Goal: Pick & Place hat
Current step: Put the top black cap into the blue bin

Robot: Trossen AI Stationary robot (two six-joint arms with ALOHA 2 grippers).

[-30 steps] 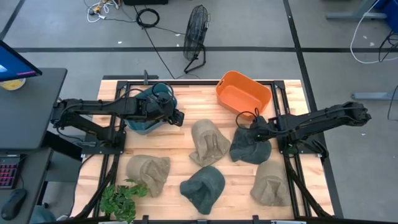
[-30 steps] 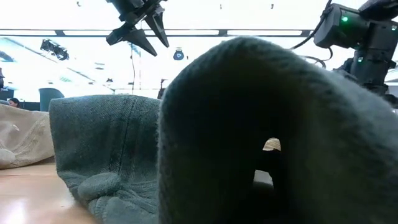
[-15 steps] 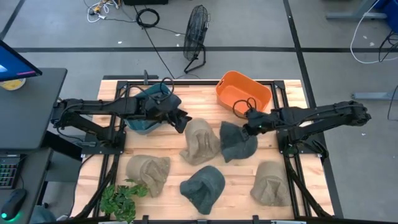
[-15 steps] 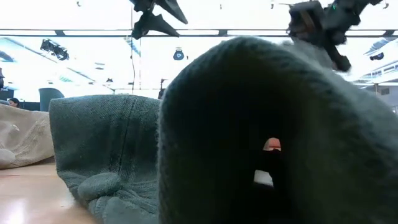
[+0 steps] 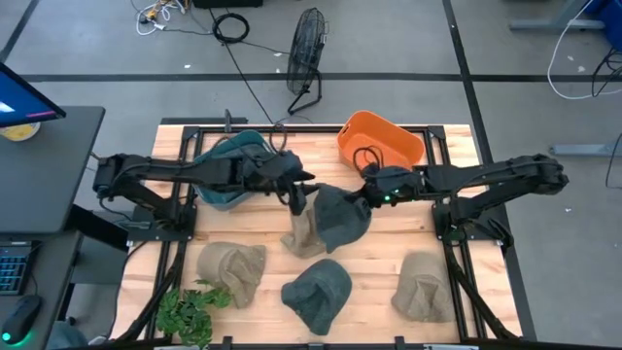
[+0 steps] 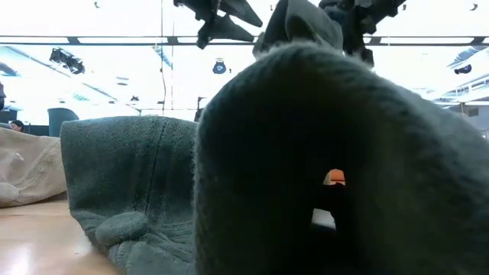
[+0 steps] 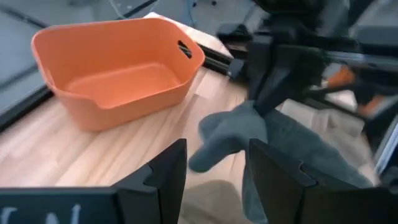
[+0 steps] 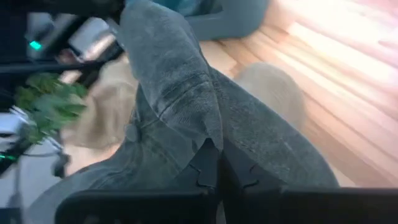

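High view showed the grey hat (image 5: 340, 216) hanging from the right pincer (image 5: 367, 194), which was clenched on its edge above the middle of the counter (image 5: 457, 292). Right wrist view confirmed it: the two fingers (image 8: 211, 168) were pressed together with the grey cloth (image 8: 180, 106) pinched between them and draping away from the pincer. The hat hung over a tan hat (image 5: 301, 233) lying just below it. The left pincer (image 5: 299, 190) was close beside the hat on the side away from the right pincer, its fingers (image 7: 168, 168) spread apart and holding nothing; in the left wrist view the hat (image 7: 273, 143) lay straight ahead of them, with the orange bin (image 7: 118, 65) beyond. That bin (image 5: 381, 144) sat behind the right pincer at the counter's far edge. A teal bin (image 5: 225, 167) stood behind the left arm. Nearer the front edge lay another grey hat (image 5: 318, 292) and two more tan hats (image 5: 231, 269) (image 5: 424, 284), well apart from both pincers, with a plant (image 5: 190, 309) at the corner.
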